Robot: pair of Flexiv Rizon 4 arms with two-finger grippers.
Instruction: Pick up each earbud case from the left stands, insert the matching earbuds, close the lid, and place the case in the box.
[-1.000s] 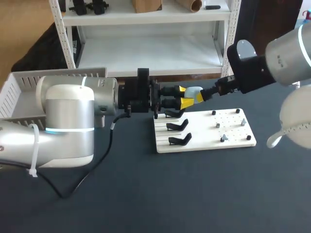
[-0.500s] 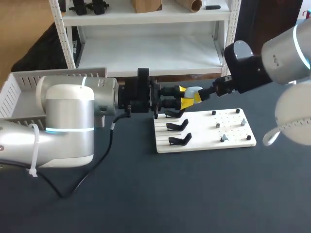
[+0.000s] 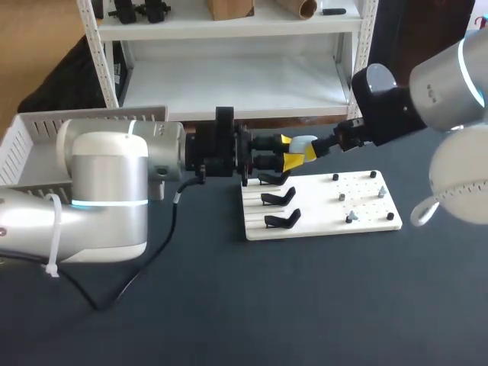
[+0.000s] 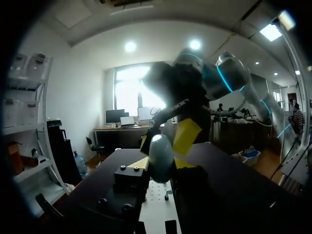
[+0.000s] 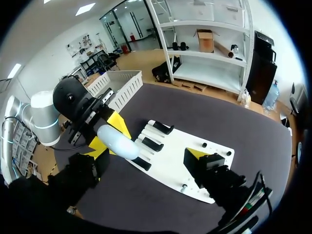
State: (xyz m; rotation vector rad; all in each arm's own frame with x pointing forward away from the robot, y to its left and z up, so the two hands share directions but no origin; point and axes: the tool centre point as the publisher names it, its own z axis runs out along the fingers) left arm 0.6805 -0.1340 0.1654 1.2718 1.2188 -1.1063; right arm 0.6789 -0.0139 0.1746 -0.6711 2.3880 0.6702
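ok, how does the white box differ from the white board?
The box has tall slatted walls; the board is a flat slab. The box sits far left, partly hidden by my left arm; the board lies mid-table, carrying three black stands. Both are white.

I find no legible text, number, label, brand mark or sign on anything on the table in any of the three views. The earbud case (image 3: 303, 142) shows a plain pale shell with no print I can make out. The white board (image 3: 320, 210) shows no readable marking either.
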